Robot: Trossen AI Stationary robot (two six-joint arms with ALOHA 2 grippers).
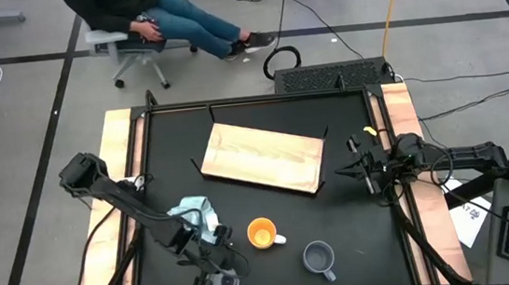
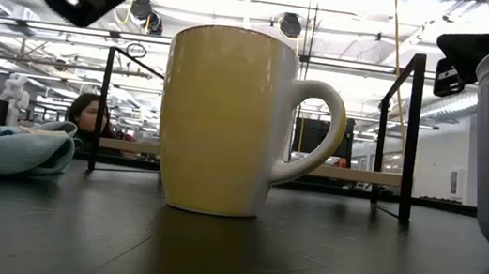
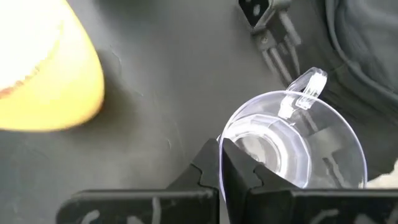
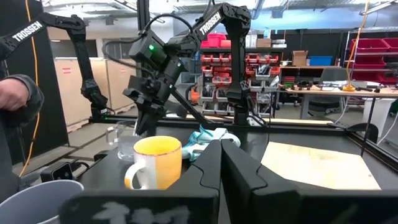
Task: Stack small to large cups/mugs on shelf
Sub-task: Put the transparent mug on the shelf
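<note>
The left gripper (image 1: pixel 223 278) is down at the near edge of the black worktop (image 1: pixel 253 124), its two dark fingers (image 3: pixel 239 171) pressed together on the rim of the small clear glass cup (image 3: pixel 292 146), one finger inside the wall and one outside. That cup is a transparent, thin-walled vessel with a faceted base and a little clear handle; it stands upright on the worktop, and through its wall the dark surface shows. Just beside it lies a crumpled light blue cloth (image 1: pixel 194 214), touching the left arm from the far side. A little to the right stands the orange mug with a white handle (image 1: pixel 262 234), upright, its inside glossy orange-yellow, its handle turned toward the right. Farther right, near the front edge, sits the grey-blue handled mug (image 1: pixel 319 259), upright too, with a pale ribbed outer wall. All three vessels are apart from one another and none is on the shelf. The flat rectangular light wooden shelf (image 1: pixel 263 157) with pale grain lies at an angle in the middle of the worktop, well apart from the cups. The right gripper (image 1: pixel 368 173) hangs at the right side of the worktop, its fingers together and holding nothing.
</note>
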